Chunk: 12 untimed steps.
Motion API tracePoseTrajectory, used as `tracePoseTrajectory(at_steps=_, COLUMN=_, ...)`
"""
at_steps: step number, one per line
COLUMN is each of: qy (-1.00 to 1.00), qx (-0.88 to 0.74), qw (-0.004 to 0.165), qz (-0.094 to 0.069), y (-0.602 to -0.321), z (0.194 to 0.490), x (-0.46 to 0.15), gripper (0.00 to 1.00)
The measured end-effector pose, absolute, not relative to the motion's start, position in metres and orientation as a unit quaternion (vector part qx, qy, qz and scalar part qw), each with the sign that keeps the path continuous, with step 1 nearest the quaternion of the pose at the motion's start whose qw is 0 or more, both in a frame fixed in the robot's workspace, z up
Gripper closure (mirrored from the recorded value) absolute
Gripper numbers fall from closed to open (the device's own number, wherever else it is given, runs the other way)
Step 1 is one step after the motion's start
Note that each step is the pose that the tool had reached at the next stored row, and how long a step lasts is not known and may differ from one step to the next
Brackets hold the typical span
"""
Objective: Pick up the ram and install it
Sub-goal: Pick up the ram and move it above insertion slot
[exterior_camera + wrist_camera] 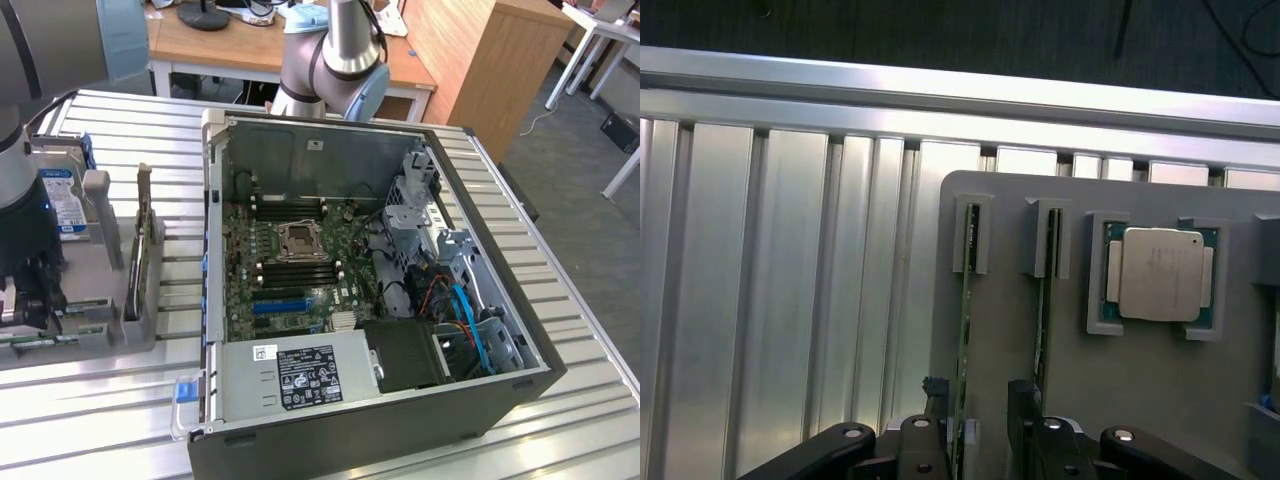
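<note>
Two ram sticks stand on edge in a grey holder (1140, 400). The ram (964, 330) nearer the holder's edge runs between my fingers, and the second ram stick (1042, 320) stands just outside them. My gripper (977, 405) is open and straddles the first stick, with a dark finger (933, 392) on one side, the other finger (1021, 402) on the other, and a gap on both sides. In the exterior view my gripper (30, 295) hangs low over the holder (90, 335) at that view's left, beside the open computer case (330, 420).
A square silver processor (1160, 272) lies in its own pocket of the holder. Inside the case the motherboard (290, 260) has black memory slots (290, 207), a processor socket (298, 240) and a blue slot (280, 303). A slatted aluminium table (770, 300) carries everything.
</note>
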<state>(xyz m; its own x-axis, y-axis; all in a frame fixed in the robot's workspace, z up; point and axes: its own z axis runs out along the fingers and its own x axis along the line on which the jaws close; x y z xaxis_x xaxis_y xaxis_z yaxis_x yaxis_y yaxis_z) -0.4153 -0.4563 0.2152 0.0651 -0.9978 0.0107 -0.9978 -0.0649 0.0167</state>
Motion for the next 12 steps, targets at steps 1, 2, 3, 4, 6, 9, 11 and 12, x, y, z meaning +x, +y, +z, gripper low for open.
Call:
tracePoseTrajectory(at_steps=1, qy=-0.684, qx=0.73, qw=0.01, qz=-0.002, y=-0.4563, z=0.2145, x=-0.4153, gripper=0.63)
tracePoseTrajectory(at_steps=2, qy=-0.684, qx=0.73, qw=0.01, qz=-0.002, y=-0.4563, z=0.2145, x=-0.4153, gripper=0.63)
tracePoseTrajectory(at_steps=3, qy=-0.684, qx=0.73, qw=0.01, qz=-0.002, y=-0.4563, z=0.2145, x=-0.4153, gripper=0.63)
tracePoseTrajectory(at_steps=4, qy=-0.684, qx=0.73, qw=0.01, qz=-0.002, y=-0.4566, z=0.2145, x=-0.4153, gripper=0.63)
tracePoseTrajectory(at_steps=6, qy=-0.684, qx=0.73, qw=0.01, qz=-0.002, y=-0.4582, z=0.2143, x=-0.4152, gripper=0.63)
tracePoseTrajectory(at_steps=9, qy=-0.684, qx=0.73, qw=0.01, qz=-0.002, y=-0.459, z=0.2137, x=-0.4153, gripper=0.63)
tracePoseTrajectory(at_steps=11, qy=-0.684, qx=0.73, qw=0.01, qz=-0.002, y=-0.4591, z=0.2115, x=-0.4153, gripper=0.63)
tracePoseTrajectory(at_steps=12, qy=-0.684, qx=0.73, qw=0.01, qz=-0.002, y=-0.4592, z=0.21, x=-0.4153, gripper=0.63)
